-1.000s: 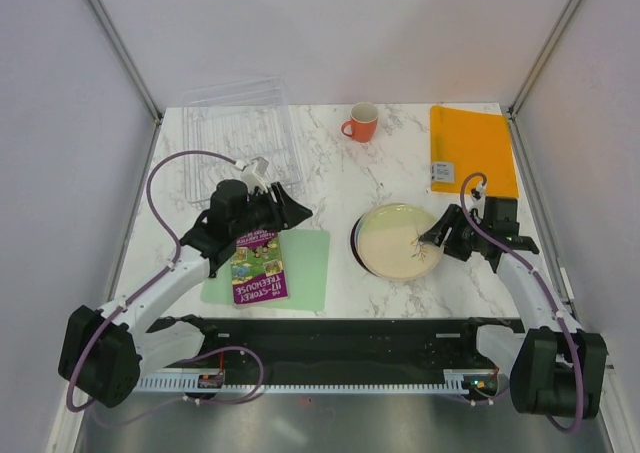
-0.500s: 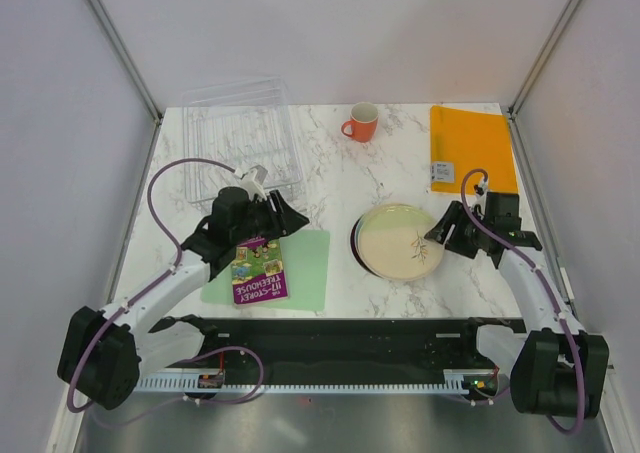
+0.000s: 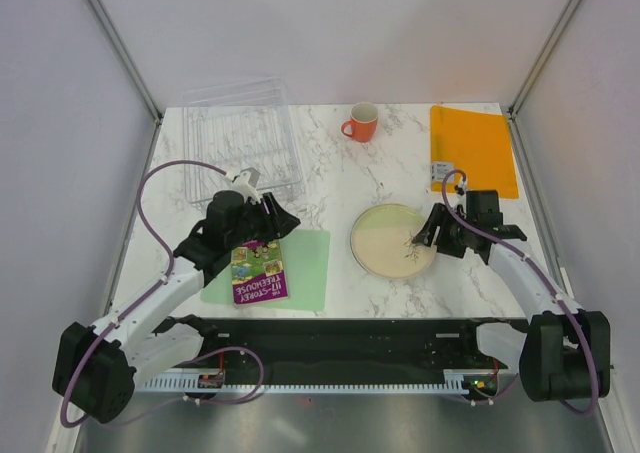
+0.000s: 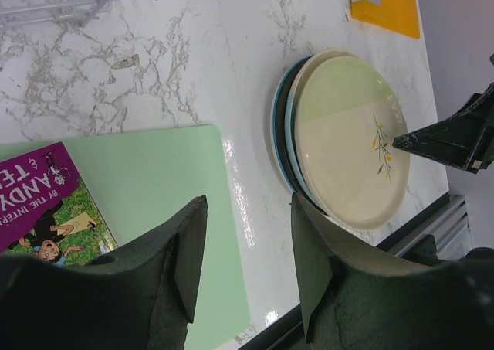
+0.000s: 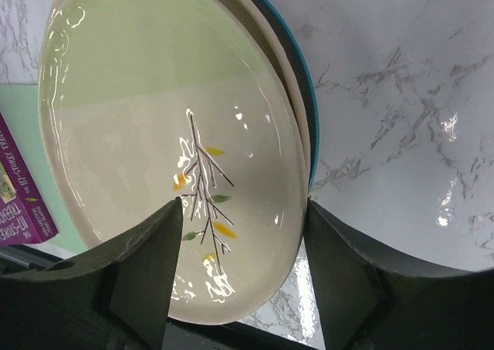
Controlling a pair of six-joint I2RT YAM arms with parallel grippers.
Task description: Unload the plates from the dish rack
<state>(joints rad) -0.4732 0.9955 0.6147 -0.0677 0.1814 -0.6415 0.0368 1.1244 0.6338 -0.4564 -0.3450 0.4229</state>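
At 4 o'clock on the marble desk (image 3: 330, 183), a stack of plates (image 3: 385, 245), lying flat, well apart from the clear dish rack (image 3: 240, 138) at 10 o'clock. On top, the pale yellow-green plate (image 5: 154, 118) with its sprig; under it a cream rim, then a blue rim (image 5: 306, 95) peeking out on 1 side. From above, tidier than 0.5 s ago, with less dark edge showing at the stack's 9 o'clock side.

At the stack's 3 o'clock edge, the right pincer (image 3: 424, 235), fingers apart, straddling the top plate's rim in the wrist view. Has barely moved since the earlier frames. Cannot tell whether touching the plate.

At 8 o'clock, the left pincer (image 3: 276, 216), fingers spread with nothing between them, hovering over the top edge of the light green mat (image 3: 310, 263), just beside the purple children's book (image 3: 258, 273). Drawn back a little toward 9 o'clock compared with 1 s ago.

Unmoved: the orange mug (image 3: 361, 123) at 12 o'clock, the orange folder (image 3: 472, 148) at 2 o'clock, the rack.
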